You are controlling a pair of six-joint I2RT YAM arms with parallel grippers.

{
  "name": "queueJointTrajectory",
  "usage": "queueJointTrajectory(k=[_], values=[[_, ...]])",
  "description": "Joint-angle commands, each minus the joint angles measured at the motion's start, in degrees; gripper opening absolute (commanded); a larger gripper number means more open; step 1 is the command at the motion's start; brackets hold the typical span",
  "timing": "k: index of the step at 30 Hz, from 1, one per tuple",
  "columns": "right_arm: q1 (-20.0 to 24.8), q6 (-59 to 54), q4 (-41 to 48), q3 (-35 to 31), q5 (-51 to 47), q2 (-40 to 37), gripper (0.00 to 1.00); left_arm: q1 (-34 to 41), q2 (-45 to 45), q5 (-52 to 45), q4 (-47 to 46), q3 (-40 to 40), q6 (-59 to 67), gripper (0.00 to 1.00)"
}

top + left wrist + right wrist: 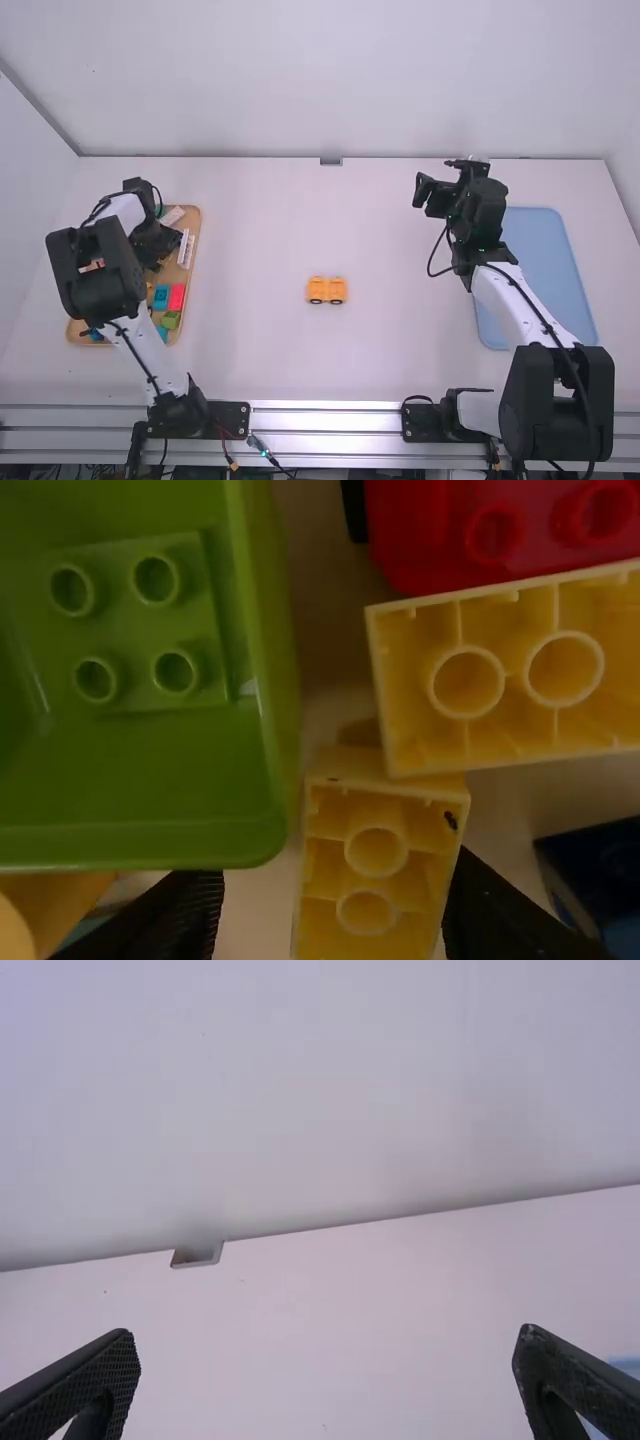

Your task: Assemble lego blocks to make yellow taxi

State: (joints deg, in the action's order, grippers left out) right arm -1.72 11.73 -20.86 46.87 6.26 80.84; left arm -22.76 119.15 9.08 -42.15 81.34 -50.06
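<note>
**One yellow block to lift from a crowded tray**

Two yellow blocks lie close together beneath me in the tray (193, 222), and I judge the smaller block (376, 872) to be the one to take. My left fingers (188, 920) are parted on either side of it, with a plain gap on one side and hardly any on the other. I should centre first, then close evenly, or one finger will shove the block before the other meets it.

The larger block (520, 680) crowds one end, its corner seeming to overlap; I cannot tell if they touch. The green piece (140, 770) has a tall wall just beside my target, so I want to slip down without catching its rim, grip low on the flat sides, and lift straight up. Too high a pinch could tip the block.

Its hollow underside faces up, so I expect to have to turn it over before any studs can meet it.

The wheeled yellow base (316, 289) sits mid-worktop (400, 365), between my arms. Pressing down there will likely need a steadying hold; my right fingers (85, 1390), spread wide and empty, could give it.
</note>
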Motion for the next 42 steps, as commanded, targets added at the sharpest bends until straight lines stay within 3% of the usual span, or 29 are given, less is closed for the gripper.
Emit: queueJointTrajectory(k=[1, 9, 25, 32, 36, 42], values=[[-0.20, 0.04, -0.11, 2.25, -0.09, 0.50, 0.99, 0.22, 1.31, 0.37, 0.26, -1.05, 0.02, 0.57], [-0.20, 0.07, -0.44, 2.25, -0.02, 0.50, 0.99, 0.26, 1.31, -0.26, 3.85, -4.17, 0.81, 0.58], [-0.20, 1.95, -0.98, 2.23, 0.17, 0.50, 0.99, 0.26, 1.29, -0.85, 4.46, -4.11, 1.03, 0.37], [-0.20, 1.97, -0.98, 2.25, 0.13, 0.50, 0.99, 0.24, 1.29, -0.81, 4.46, -4.11, 1.09, 0.36], [-0.15, 1.97, -0.98, 2.25, 0.13, 0.50, 0.99, 0.26, 1.29, -0.66, 4.46, -4.11, 1.05, 0.21], [-0.22, 1.77, -0.98, 2.25, 0.15, 0.50, 0.99, 0.24, 1.29, -0.66, 4.50, -4.11, 1.01, 0.20]])
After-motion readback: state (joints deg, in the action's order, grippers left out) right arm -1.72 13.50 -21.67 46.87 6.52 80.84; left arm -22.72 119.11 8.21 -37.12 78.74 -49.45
